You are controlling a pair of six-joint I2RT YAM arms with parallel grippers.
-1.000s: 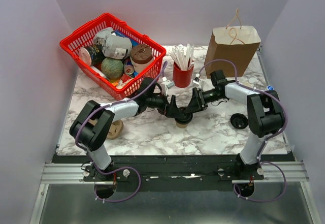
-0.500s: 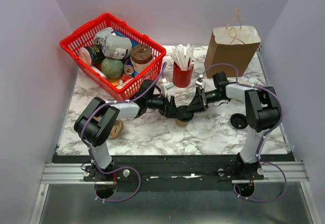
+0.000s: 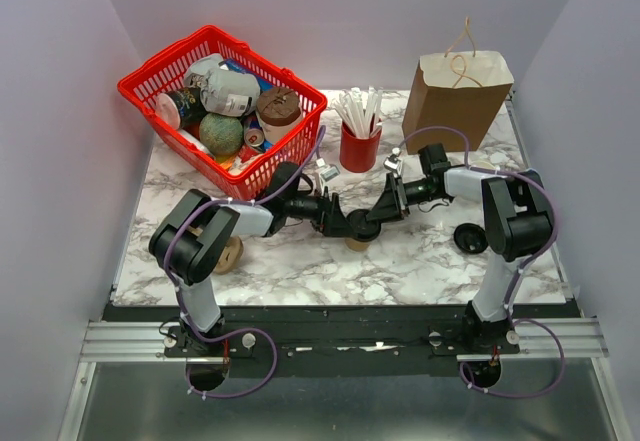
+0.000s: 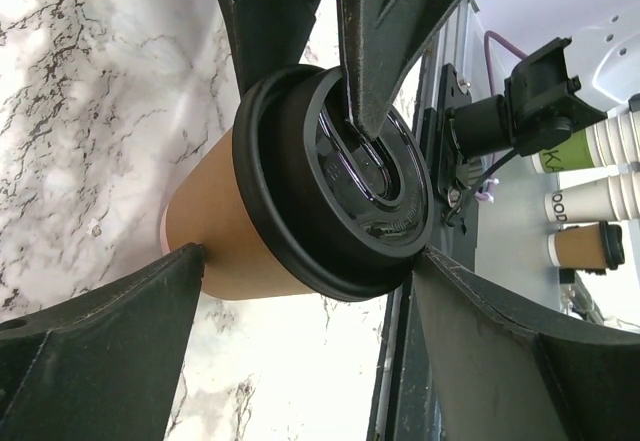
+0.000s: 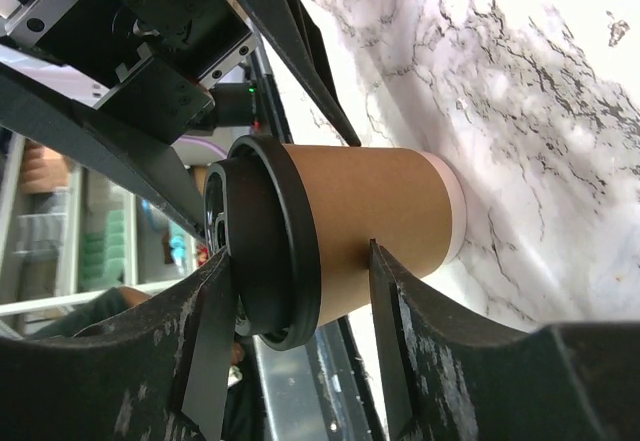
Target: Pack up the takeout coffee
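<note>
Pinching the small brown paper cup with round black lid [image 5: 350, 226], the right gripper [image 5: 300, 261] meets the wide-open left gripper [image 4: 305, 261] straddling it.

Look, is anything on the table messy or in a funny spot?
A loose black lid lies alone on the right side of the marble table, with no cup under it. The takeout coffee stands upright, lid on.
</note>
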